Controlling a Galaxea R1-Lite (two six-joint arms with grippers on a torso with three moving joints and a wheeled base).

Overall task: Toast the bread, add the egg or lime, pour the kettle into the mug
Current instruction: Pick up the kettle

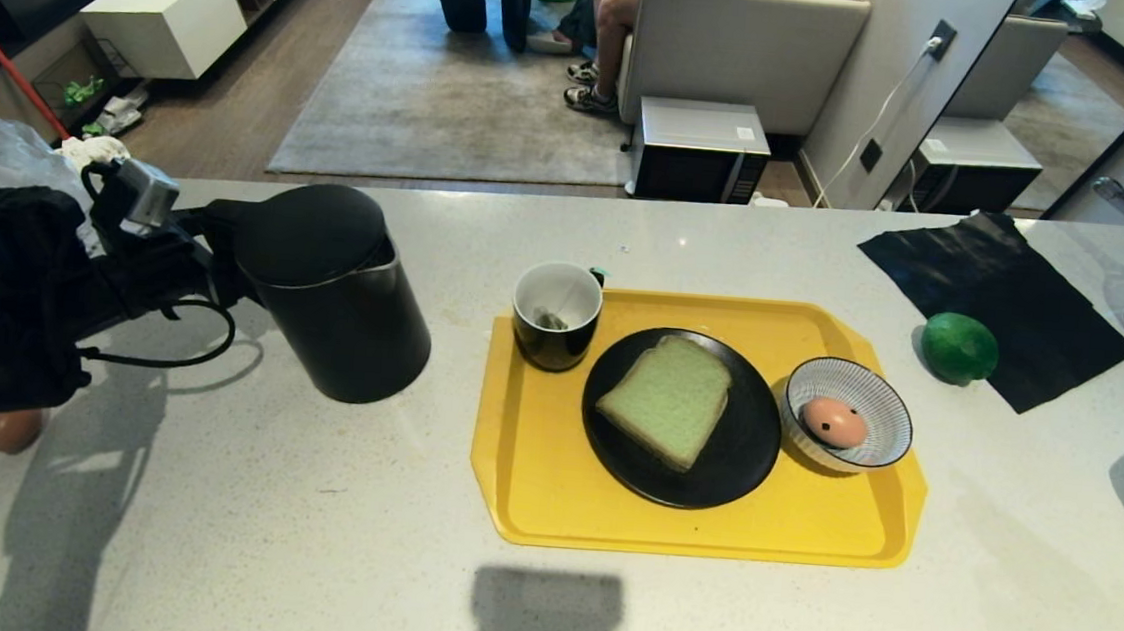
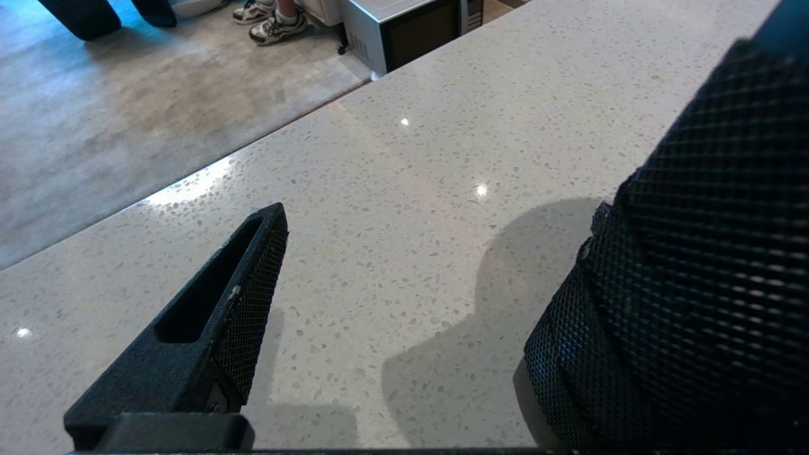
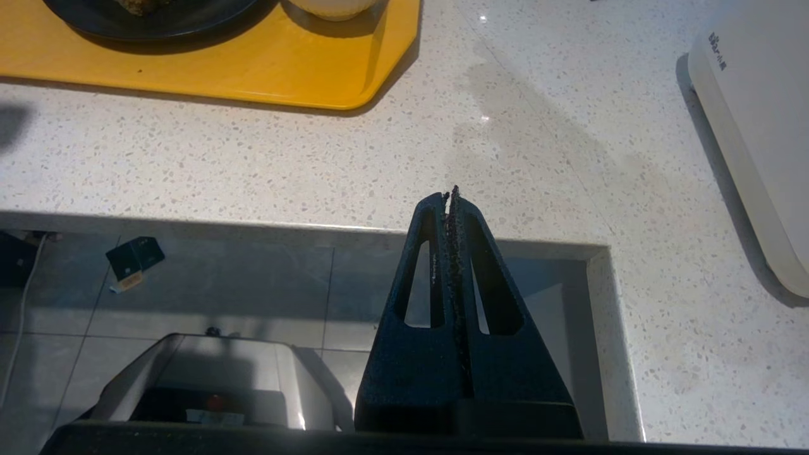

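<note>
Reaching in with the left gripper (image 2: 436, 303) spread wide, empty, just left of the kettle (image 1: 338, 293), probably for its handle; mug (image 1: 556, 313) waiting on the tray (image 1: 548, 495) for pouring; keeping the right gripper (image 3: 452, 193) pressed together, parked off the counter

Open counter (image 1: 235, 521) before kettle (image 1: 338, 298); mug (image 1: 555, 315) close beside the bread (image 1: 668, 397).
</note>
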